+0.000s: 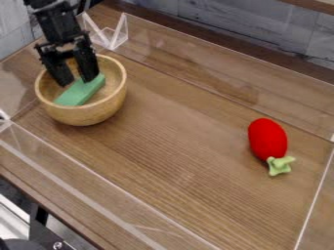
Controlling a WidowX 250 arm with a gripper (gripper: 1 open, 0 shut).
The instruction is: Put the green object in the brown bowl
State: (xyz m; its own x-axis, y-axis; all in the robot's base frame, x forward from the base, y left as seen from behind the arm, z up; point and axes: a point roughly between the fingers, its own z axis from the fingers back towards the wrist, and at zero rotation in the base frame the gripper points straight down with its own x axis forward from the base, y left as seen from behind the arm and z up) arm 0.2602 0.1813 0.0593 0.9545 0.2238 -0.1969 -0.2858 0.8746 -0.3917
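Observation:
The light-green block lies tilted inside the light-brown wooden bowl at the table's left. My black gripper reaches down inside the bowl's far rim, its two fingers spread apart with nothing between them. The fingertips stand over the upper end of the block, and contact with it cannot be made out.
A red strawberry-like toy with a small green stem lies at the right of the wooden table. Clear acrylic walls fence the table on all sides, close behind the bowl.

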